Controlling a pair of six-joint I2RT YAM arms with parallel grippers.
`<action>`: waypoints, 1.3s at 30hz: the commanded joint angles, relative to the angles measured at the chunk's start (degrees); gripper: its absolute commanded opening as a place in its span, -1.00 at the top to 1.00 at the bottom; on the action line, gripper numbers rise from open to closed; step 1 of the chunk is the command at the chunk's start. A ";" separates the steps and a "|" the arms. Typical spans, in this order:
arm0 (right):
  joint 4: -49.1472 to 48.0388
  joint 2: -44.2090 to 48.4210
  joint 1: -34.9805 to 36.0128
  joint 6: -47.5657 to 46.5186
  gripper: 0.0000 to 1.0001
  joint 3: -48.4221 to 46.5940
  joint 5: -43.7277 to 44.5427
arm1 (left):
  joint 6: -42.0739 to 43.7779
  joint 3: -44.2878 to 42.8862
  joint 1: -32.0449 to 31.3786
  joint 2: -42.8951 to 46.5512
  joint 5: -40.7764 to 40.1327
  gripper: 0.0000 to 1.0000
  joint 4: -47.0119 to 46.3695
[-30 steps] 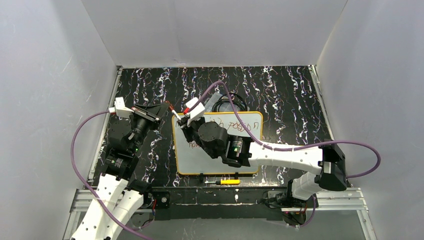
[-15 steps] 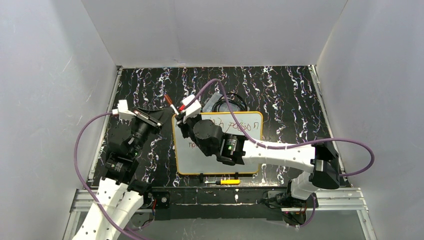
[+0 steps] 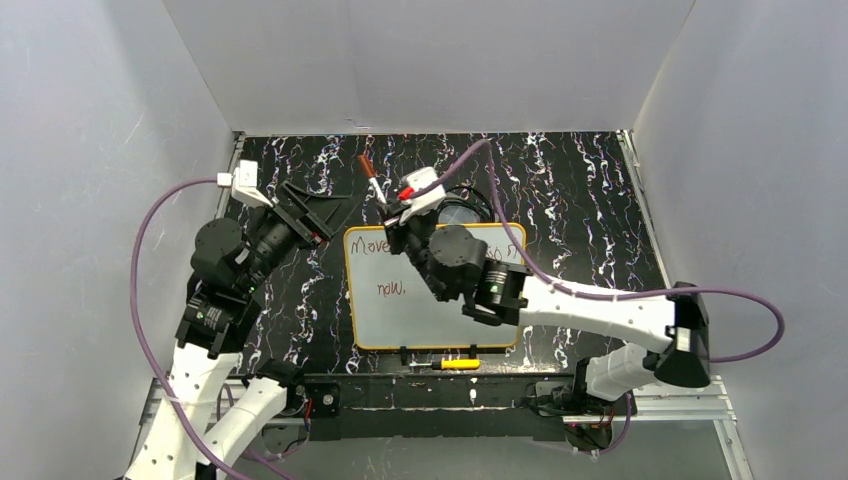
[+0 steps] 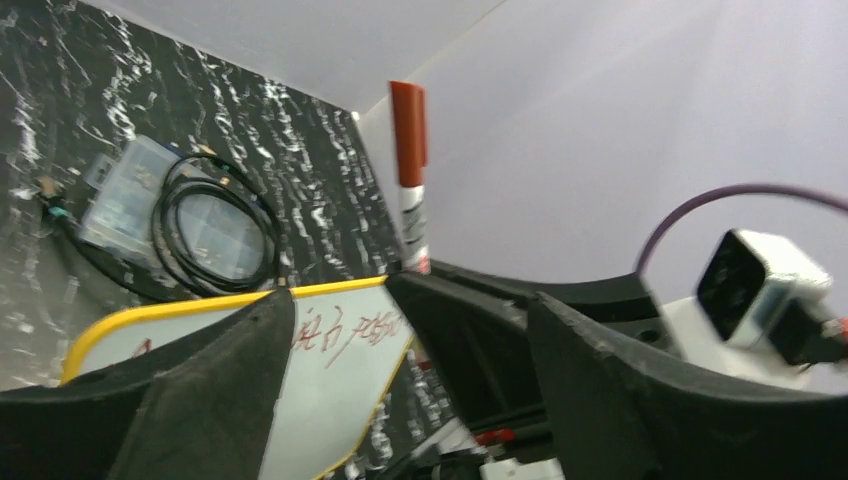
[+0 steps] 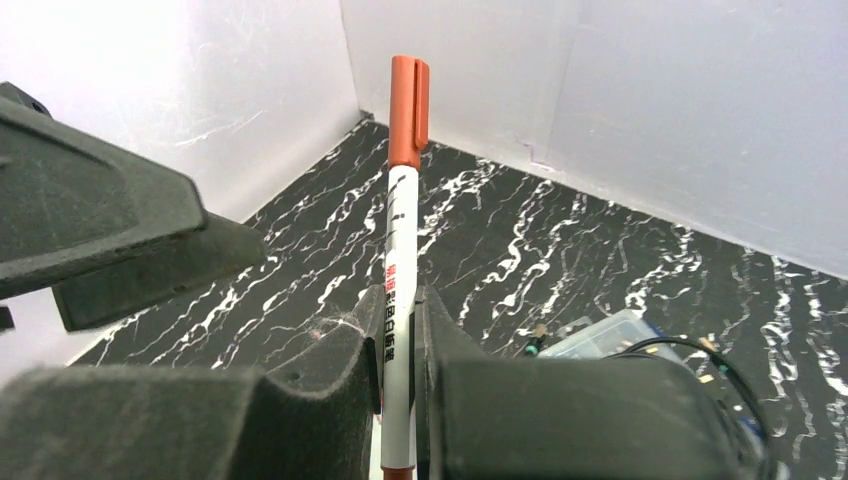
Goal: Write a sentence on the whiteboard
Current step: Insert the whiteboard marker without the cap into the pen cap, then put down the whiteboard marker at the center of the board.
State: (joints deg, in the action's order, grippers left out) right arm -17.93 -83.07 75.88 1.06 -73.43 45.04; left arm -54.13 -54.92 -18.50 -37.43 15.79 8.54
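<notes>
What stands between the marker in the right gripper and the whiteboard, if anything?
Nothing visible. The right gripper grips the marker over the far edge of the whiteboard, orange-capped end pointing up and away. The left gripper is open, off the board's left side.

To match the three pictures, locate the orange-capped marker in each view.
Top external: marker upper centre, above the whiteboard, held by the right gripper.
Left wrist: upright, top centre.
Right wrist: upright, centre, clamped in that gripper.
Shared landmark: clear case with black cable.
</notes>
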 commanded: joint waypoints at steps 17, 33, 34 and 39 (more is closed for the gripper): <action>33.91 14.42 -43.80 2.50 0.97 -7.14 -18.75 | 37.17 -14.94 17.74 -16.04 2.24 -0.97 24.02; 30.29 13.73 -64.45 15.88 0.97 24.08 -36.39 | 38.31 7.62 18.41 -1.82 -23.39 -0.97 14.06; 29.99 13.86 -64.45 15.94 0.97 25.52 -36.26 | 38.17 8.43 18.41 -1.03 -23.57 -0.97 13.91; 26.88 13.85 -64.45 16.49 0.97 31.45 -35.17 | 38.88 9.21 18.41 0.64 -24.57 -0.97 14.99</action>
State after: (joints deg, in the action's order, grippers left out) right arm 14.13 -70.02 11.38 15.94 -44.56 10.44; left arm -16.40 -45.98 -0.47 -38.02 -5.45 24.40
